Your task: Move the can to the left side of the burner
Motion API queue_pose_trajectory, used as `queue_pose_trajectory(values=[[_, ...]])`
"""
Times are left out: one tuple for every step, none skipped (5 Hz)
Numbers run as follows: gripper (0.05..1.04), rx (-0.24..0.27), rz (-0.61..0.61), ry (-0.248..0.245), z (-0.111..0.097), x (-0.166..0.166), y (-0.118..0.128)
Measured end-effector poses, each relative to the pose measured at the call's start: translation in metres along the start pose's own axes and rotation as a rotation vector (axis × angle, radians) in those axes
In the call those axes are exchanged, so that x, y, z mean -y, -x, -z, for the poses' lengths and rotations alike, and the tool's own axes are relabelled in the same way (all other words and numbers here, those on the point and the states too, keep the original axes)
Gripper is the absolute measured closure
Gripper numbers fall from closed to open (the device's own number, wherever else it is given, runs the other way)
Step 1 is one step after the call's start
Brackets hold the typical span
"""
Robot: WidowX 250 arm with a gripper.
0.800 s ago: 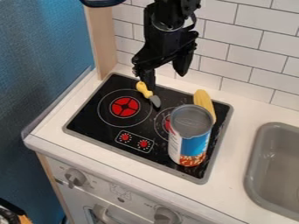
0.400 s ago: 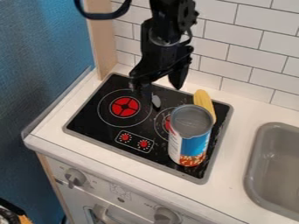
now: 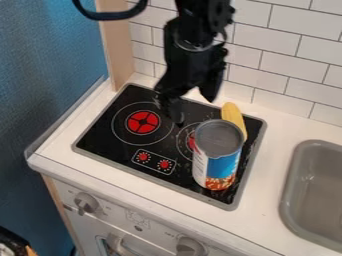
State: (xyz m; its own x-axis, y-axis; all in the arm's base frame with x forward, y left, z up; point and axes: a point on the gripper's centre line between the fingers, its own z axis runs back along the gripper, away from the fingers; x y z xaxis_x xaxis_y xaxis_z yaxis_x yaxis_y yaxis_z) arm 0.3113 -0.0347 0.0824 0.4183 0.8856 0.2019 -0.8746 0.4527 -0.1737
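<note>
At the left of the black cooktop (image 3: 110, 142) we see one red burner (image 3: 142, 122). Next we find the gripper (image 3: 194, 109), released, its fingers spread. Farther right, we have the can (image 3: 217, 157) upright, partly hiding the second burner (image 3: 192, 141), yellow corn (image 3: 231, 112) behind it, then the gray sink (image 3: 310, 175).

Soft light across white counter (image 3: 270, 167), pale sheen on blue wall (image 3: 77, 37), its lower part dimmer
</note>
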Motion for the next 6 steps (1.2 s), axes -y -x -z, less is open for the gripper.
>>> queue_pose_trajectory(values=[[0.083,-0.061,0.066,0.013,0.008,0.019,0.043],[0.083,-0.054,0.080,0.036,0.003,0.027,0.068],[0.083,-0.095,0.087,0.071,0.008,0.032,0.092],[0.083,-0.118,0.069,0.040,0.021,0.025,0.099],[0.083,-0.121,0.043,0.000,0.032,0.018,0.102],[0.083,-0.119,0.000,-0.056,0.046,0.007,0.097]])
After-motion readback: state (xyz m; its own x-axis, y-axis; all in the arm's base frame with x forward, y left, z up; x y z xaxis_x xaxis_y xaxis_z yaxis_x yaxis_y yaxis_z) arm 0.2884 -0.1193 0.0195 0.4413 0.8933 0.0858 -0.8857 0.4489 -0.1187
